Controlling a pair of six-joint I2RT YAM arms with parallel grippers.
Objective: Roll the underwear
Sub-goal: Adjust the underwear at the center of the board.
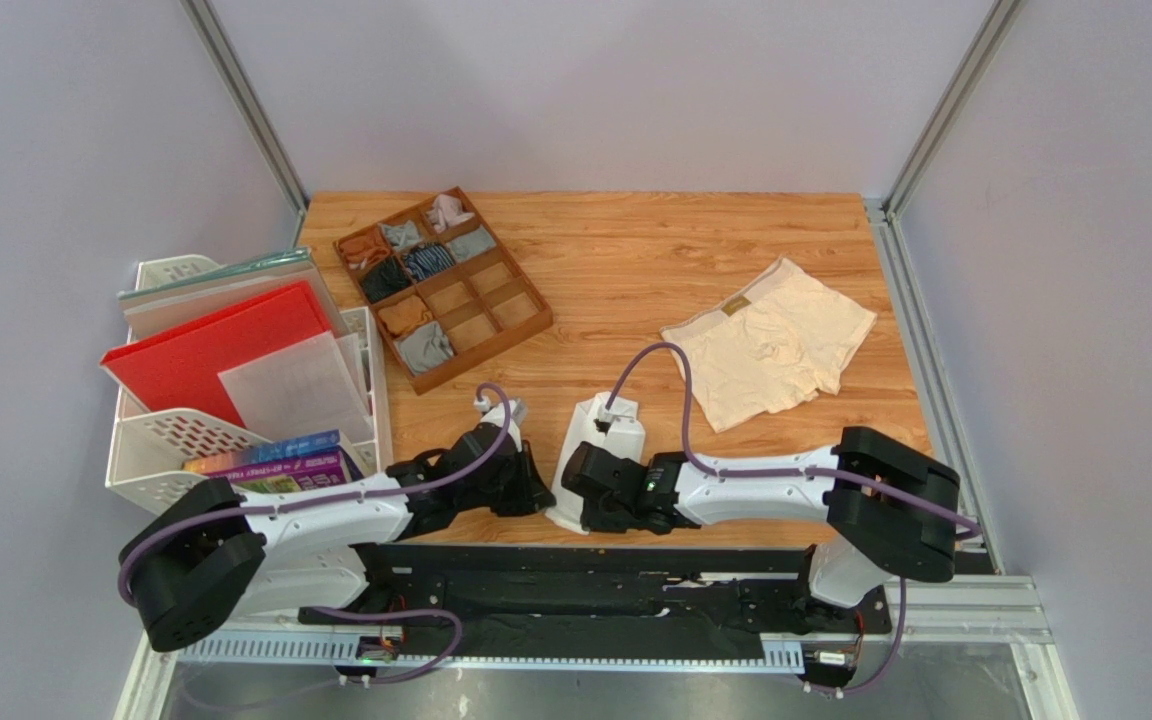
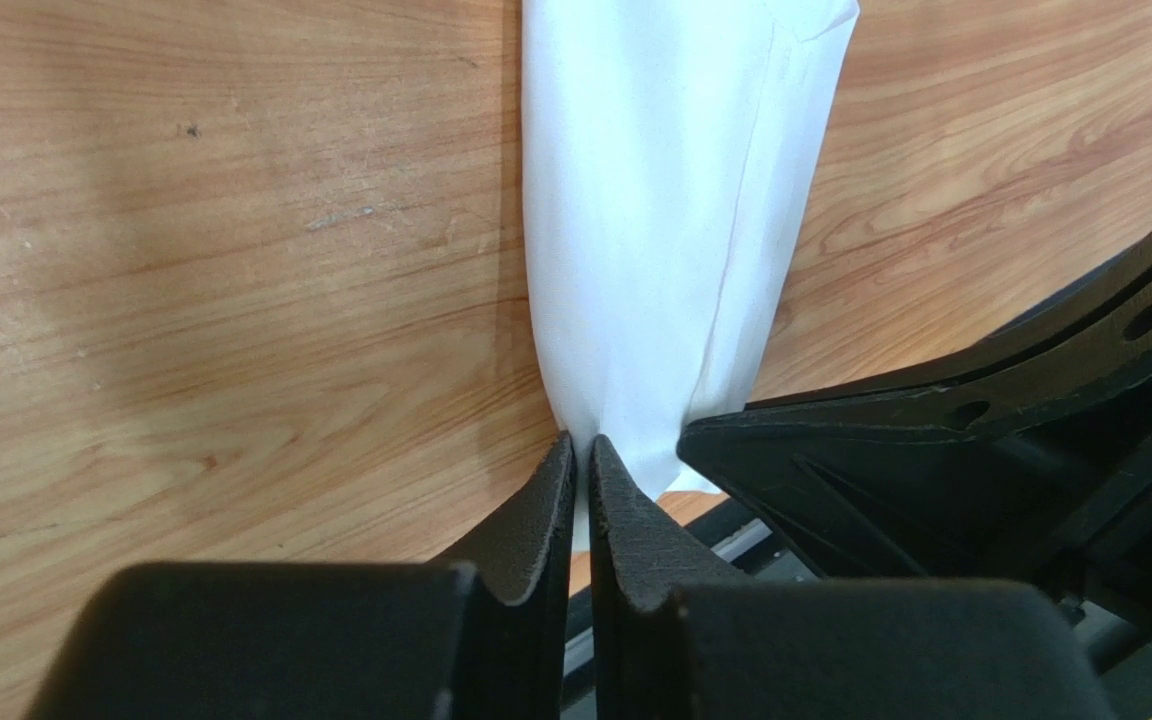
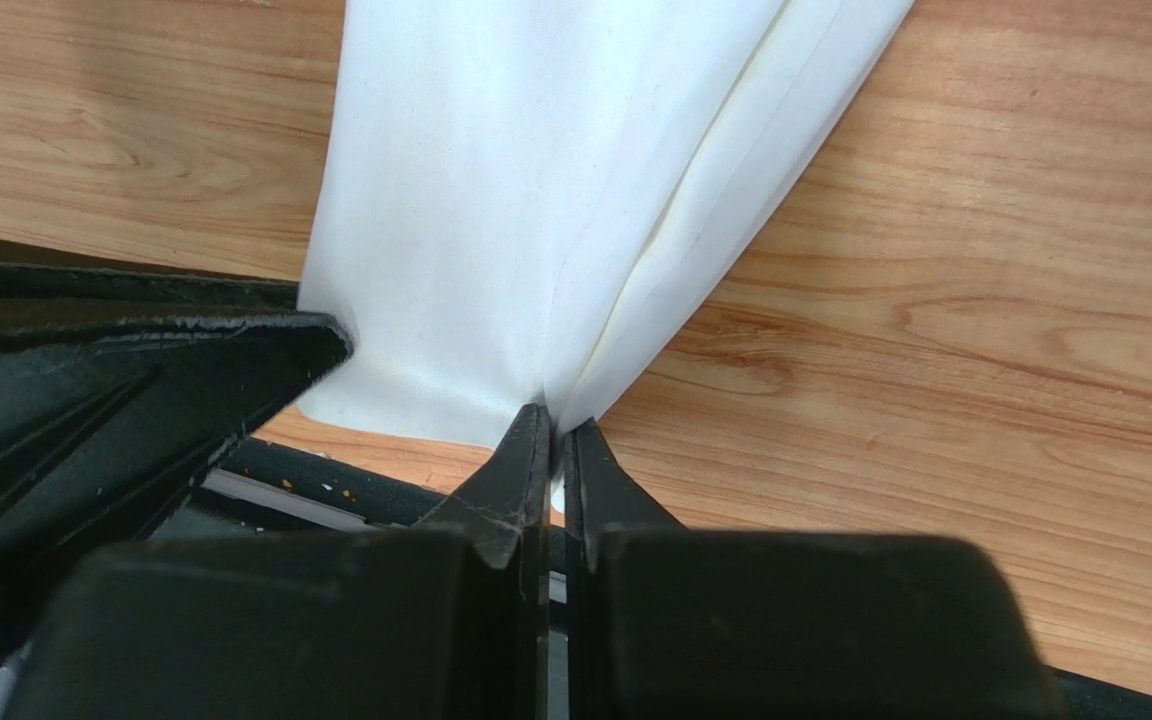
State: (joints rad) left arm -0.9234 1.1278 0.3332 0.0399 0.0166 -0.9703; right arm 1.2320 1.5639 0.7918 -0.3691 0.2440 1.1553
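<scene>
Left gripper [image 2: 582,447] and right gripper [image 3: 554,420] are each clamped on the near end of the white underwear [image 1: 605,443], folded narrow at the near edge of the table [image 1: 642,255]. Cream underwear [image 1: 770,342] lies flat toward the right edge. Recommended: turn both wrists together, keeping the roll tight and square.

The left gripper [image 1: 531,488] and right gripper [image 1: 573,489] sat side by side at the near edge of the table [image 1: 612,255]. The briefs [image 1: 606,432] lay on the table straight ahead of both sets of jaws, with one near corner pinched in each. The second briefs [image 1: 770,342] lay farther ahead and to the right of the jaws, well apart from them. A tray [image 1: 531,321] holding garments [image 1: 405,264] lay ahead and to the left. A rack [image 1: 162,450] stood far left of the jaws.
</scene>
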